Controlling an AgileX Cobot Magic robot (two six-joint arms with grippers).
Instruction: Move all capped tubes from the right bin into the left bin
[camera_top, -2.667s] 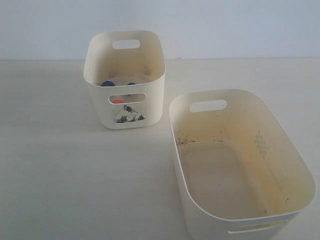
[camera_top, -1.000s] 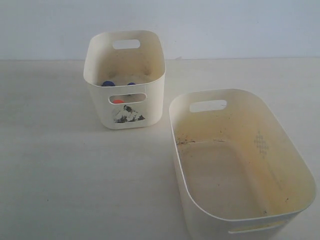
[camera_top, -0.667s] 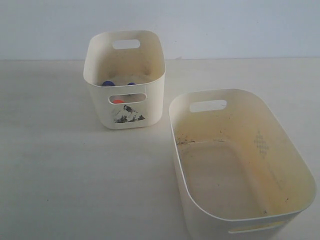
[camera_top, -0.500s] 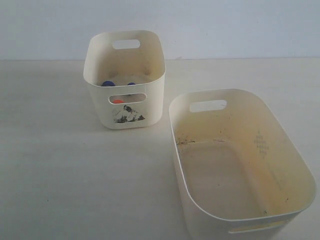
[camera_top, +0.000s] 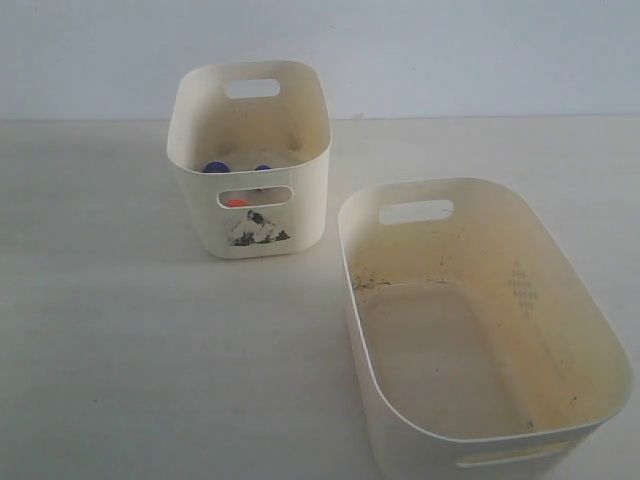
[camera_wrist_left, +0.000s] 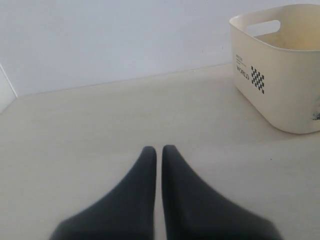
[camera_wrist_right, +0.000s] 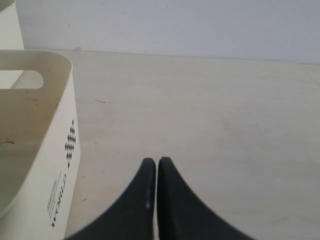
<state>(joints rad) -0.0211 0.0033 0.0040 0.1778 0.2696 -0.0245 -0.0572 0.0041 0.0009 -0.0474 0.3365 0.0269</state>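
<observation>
The left bin (camera_top: 185, 120), tall and narrow with a dark mountain print, stands at the back left. Inside it I see capped tubes: two blue caps (camera_top: 216, 167) and, through the front slot, an orange-red cap (camera_top: 235, 202). The right bin (camera_top: 590, 320), wide and low, stands at the front right with only stains and specks on its floor. Neither arm shows in the exterior view. My left gripper (camera_wrist_left: 155, 148) is shut over bare table, with the left bin (camera_wrist_left: 280, 90) off to one side. My right gripper (camera_wrist_right: 156, 160) is shut beside the right bin (camera_wrist_right: 60, 125), holding nothing.
A pale table (camera_top: 130, 350) carries both bins, with a plain light wall (camera_top: 450, 50) behind its far edge. Small print and a checker mark show on the left bin's side wall in the left wrist view.
</observation>
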